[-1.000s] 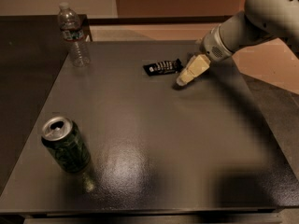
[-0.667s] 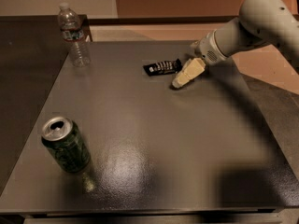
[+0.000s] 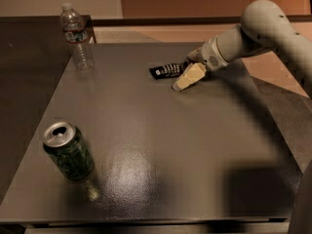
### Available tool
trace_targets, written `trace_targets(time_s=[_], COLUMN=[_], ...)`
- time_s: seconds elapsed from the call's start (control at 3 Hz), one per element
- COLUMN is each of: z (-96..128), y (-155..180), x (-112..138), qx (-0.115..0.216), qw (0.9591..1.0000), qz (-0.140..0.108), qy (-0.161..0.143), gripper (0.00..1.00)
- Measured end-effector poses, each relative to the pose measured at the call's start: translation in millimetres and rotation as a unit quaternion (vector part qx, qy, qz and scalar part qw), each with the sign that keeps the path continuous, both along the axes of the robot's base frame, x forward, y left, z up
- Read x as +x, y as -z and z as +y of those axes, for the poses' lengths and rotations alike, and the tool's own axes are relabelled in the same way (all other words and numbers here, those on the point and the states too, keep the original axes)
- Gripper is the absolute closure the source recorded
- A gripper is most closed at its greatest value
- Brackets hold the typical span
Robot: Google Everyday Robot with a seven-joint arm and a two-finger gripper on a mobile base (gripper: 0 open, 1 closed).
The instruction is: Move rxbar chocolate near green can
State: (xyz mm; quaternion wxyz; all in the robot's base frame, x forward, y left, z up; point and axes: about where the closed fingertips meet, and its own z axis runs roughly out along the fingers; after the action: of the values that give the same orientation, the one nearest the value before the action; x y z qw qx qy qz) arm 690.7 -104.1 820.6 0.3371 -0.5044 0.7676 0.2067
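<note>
The rxbar chocolate (image 3: 167,70) is a flat black bar with white lettering, lying on the dark table (image 3: 161,145) at the back, right of the middle. My gripper (image 3: 188,77) comes in from the right on the grey arm (image 3: 263,30) and is low over the table at the bar's right end, touching or nearly touching it. The green can (image 3: 68,152) stands upright at the front left of the table, far from the bar, with its silver top and opening in view.
A clear plastic water bottle (image 3: 77,37) stands at the table's back left corner. A second dark surface (image 3: 24,82) adjoins the table on the left. The floor drops away past the table's right edge (image 3: 273,130).
My gripper has moved a little to the left, closer to the bar's right end. The bar, the can and the bottle have not moved.
</note>
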Motion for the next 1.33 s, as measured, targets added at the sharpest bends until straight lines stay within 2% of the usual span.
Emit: trace_targets(time_s=[0.33, 1.0, 1.33], z=[4.6, 4.7, 4.7], y=[-0.3, -5.7, -7.3], x=[2.5, 2.3, 2.2], qx=[0.023, 0.023, 0.023], qw=[0.9997, 0.9997, 0.9997], qz=[0.011, 0.011, 0.011], qy=[-0.003, -0.003, -0.003], gripper=[0.41, 0.87, 1.0])
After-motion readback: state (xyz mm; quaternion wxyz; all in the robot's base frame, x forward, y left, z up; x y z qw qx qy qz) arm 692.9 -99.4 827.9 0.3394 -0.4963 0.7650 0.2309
